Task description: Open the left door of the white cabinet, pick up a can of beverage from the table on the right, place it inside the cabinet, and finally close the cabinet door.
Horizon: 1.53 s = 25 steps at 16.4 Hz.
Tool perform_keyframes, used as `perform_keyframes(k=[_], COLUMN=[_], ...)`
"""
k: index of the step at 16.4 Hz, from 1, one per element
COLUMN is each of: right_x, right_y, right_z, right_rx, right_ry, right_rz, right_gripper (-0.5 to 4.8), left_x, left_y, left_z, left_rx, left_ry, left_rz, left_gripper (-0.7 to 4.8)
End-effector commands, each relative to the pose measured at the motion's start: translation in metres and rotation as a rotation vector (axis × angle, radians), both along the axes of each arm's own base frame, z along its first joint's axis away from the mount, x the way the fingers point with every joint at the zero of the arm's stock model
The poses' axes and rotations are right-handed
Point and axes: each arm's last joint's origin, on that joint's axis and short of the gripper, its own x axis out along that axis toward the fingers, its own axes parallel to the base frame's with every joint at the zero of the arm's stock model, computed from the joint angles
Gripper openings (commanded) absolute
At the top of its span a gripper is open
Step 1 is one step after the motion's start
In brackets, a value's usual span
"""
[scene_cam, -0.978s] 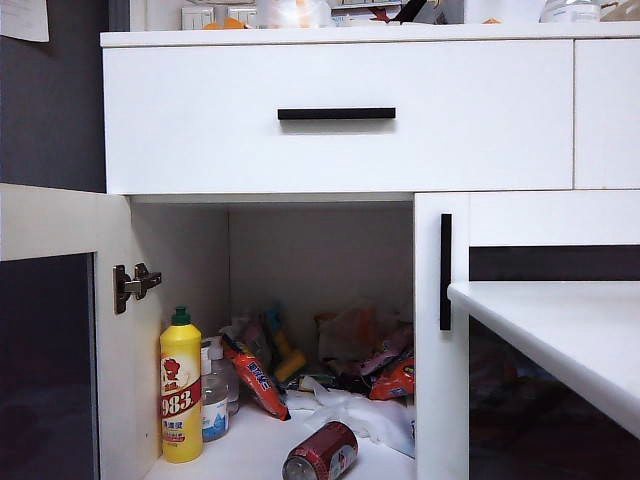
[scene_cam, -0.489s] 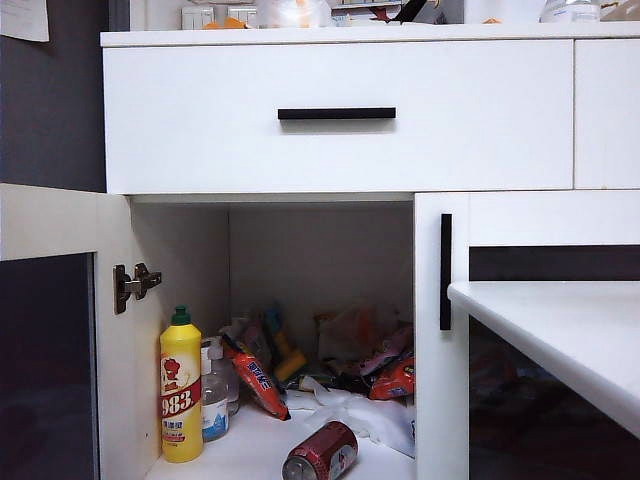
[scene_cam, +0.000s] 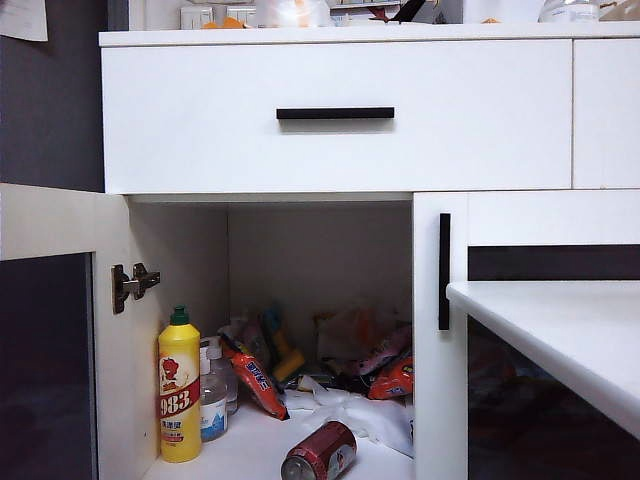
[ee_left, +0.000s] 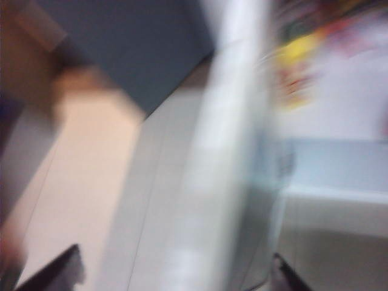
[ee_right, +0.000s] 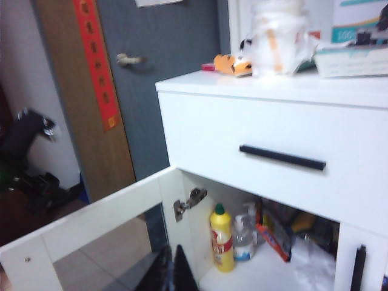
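Nothing shifted in ext view vs 1 s ago. Left door (scene_cam: pixel 50 330) swung open, can of beverage (scene_cam: pixel 321 452) lying in white cabinet (scene_cam: pixel 335 120), lower centre. Left: door still open. Left gripper (ee_left: pixel 173 276) fingertips spread, view blurred; right gripper (ee_right: pixel 173 270) pressed together, empty.

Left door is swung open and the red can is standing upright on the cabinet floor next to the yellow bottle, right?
Not quite. The exterior view shows the red can lying on its side, apart from the yellow bottle. The left door is open, as you said.
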Motion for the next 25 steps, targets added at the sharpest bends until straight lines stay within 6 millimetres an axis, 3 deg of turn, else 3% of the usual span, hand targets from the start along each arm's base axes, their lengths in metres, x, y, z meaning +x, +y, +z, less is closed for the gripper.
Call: perform_keyframes(k=[1, 4, 5, 8, 12, 20, 25], right_x=[0.0, 0.001, 0.002, 0.004, 0.003, 0.003, 0.003], right_y=[0.0, 0.0, 0.0, 0.002, 0.001, 0.0, 0.0], right_z=[0.004, 0.003, 0.003, 0.003, 0.003, 0.003, 0.003], right_rx=[0.002, -0.023, -0.027, -0.033, -0.027, -0.027, -0.026], right_ry=[-0.034, -0.051, -0.052, -0.046, -0.052, -0.054, -0.055], right_rz=[-0.004, -0.016, -0.024, -0.024, -0.027, -0.03, -0.029], right_gripper=[-0.06, -0.06, -0.06, -0.05, -0.06, -0.06, -0.06], left_x=[0.008, 0.013, 0.014, 0.014, 0.019, 0.049, 0.064], left_y=[0.023, 0.058, 0.066, 0.076, 0.077, 0.086, 0.087], left_z=[-0.002, -0.004, -0.005, -0.006, -0.012, -0.054, -0.067], left_rx=[-0.083, -0.192, -0.212, -0.282, -0.36, -0.379, -0.424], left_ry=[0.012, 0.043, 0.048, 0.072, 0.142, 0.312, 0.346], left_rz=[0.113, 0.228, 0.261, 0.267, 0.173, 0.252, 0.229], left_gripper=[3.72, 3.59, 2.95, -0.13, -0.06, -0.06, -0.06])
